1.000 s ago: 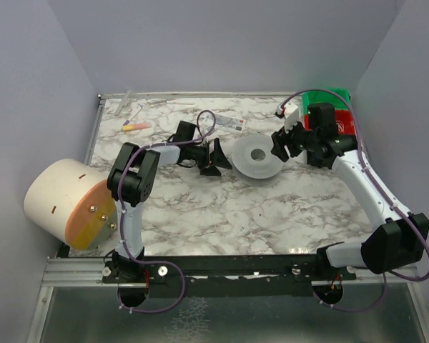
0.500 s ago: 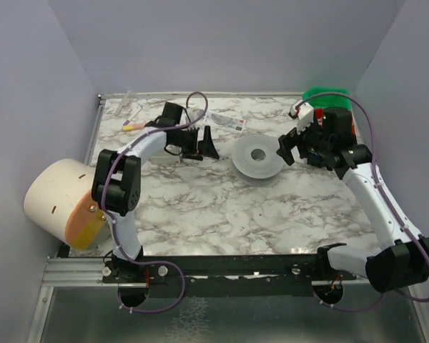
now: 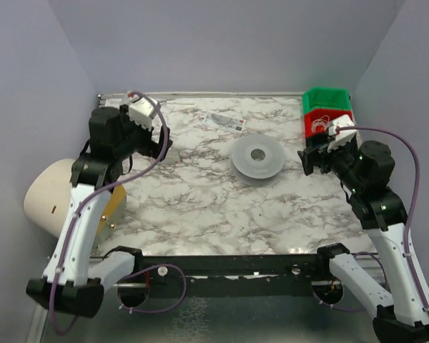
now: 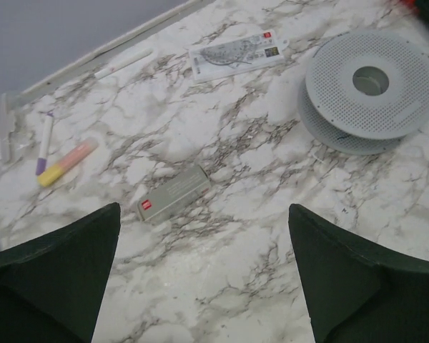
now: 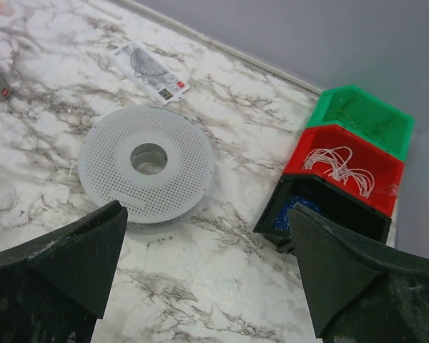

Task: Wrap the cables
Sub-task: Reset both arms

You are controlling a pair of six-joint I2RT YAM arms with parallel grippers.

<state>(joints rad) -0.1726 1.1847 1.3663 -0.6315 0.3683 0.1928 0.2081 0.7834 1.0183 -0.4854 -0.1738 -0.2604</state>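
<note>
No thin dark cable shows in any view. A grey perforated spool (image 3: 257, 158) lies flat at the back middle of the marble table; it also shows in the left wrist view (image 4: 372, 89) and the right wrist view (image 5: 146, 164). My left gripper (image 3: 161, 143) is raised at the left, well away from the spool, open and empty (image 4: 204, 214). My right gripper (image 3: 311, 158) hovers to the right of the spool, in front of the bins, open and empty (image 5: 207, 211).
Stacked bins stand at the back right: green (image 5: 361, 114), red (image 5: 375, 168) holding white cords (image 5: 336, 166), black (image 5: 322, 211) with something blue inside. A printed card (image 4: 236, 53), a small grey box (image 4: 173, 193) and markers (image 4: 68, 162) lie on the table. A large white roll (image 3: 53, 193) sits at the left.
Both arms have drawn back from the spool. The left gripper swung left and up, the right gripper moved right toward the bins. The spool has not moved.
</note>
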